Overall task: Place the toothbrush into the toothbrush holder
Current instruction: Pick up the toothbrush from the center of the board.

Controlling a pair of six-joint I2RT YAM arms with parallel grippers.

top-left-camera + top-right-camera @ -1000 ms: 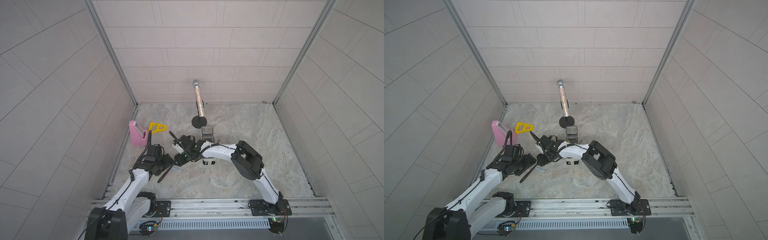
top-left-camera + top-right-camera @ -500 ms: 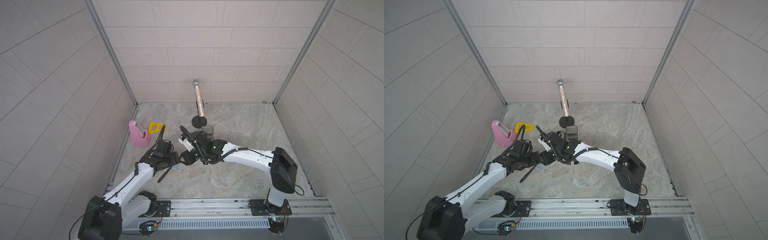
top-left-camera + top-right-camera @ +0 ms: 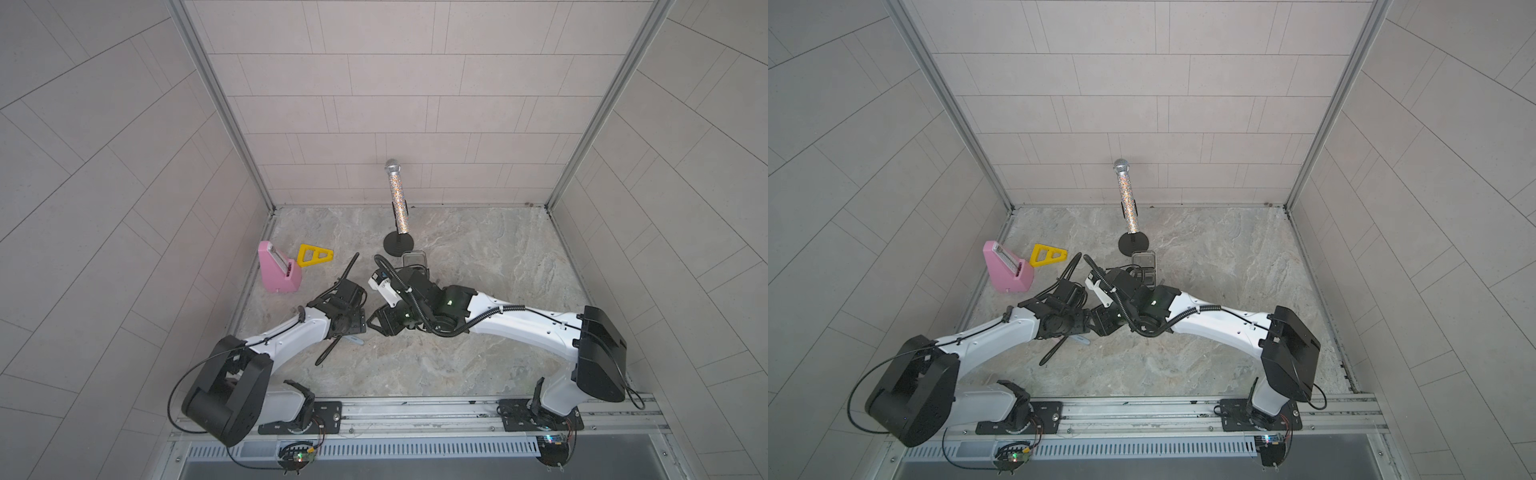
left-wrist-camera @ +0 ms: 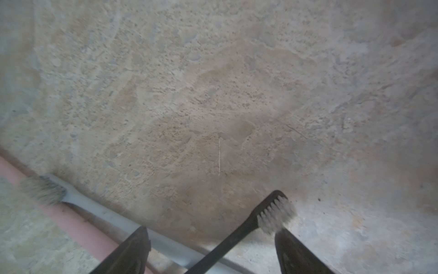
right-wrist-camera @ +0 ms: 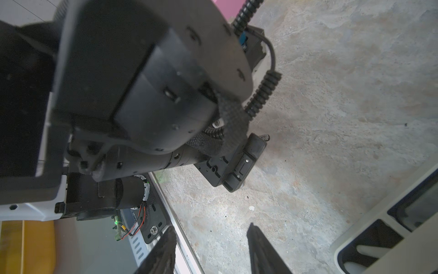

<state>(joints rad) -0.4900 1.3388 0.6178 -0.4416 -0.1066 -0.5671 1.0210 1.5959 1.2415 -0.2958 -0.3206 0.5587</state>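
1. Left end effector (image 4: 211, 230): jaws spread around the black toothbrush (image 4: 237, 236), which lies unpinched on the worktop (image 4: 213, 95).
2. Right end effector (image 5: 211, 226): jaws apart, holding nothing.
3. The toothbrush holder (image 3: 414, 258) stands at 1 o'clock from the toothbrush, partly under the right arm (image 3: 532, 332).
4. Picking step, I judge; next, close on the handle, lift clear of the pale blue toothbrush (image 4: 106, 214).

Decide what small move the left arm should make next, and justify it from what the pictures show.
Probably close the left hand on the black toothbrush. Its fingers stand open either side of the handle, just behind the bristles, so the brush is framed but not gripped. A slight drop may be needed first; height is hard to judge.
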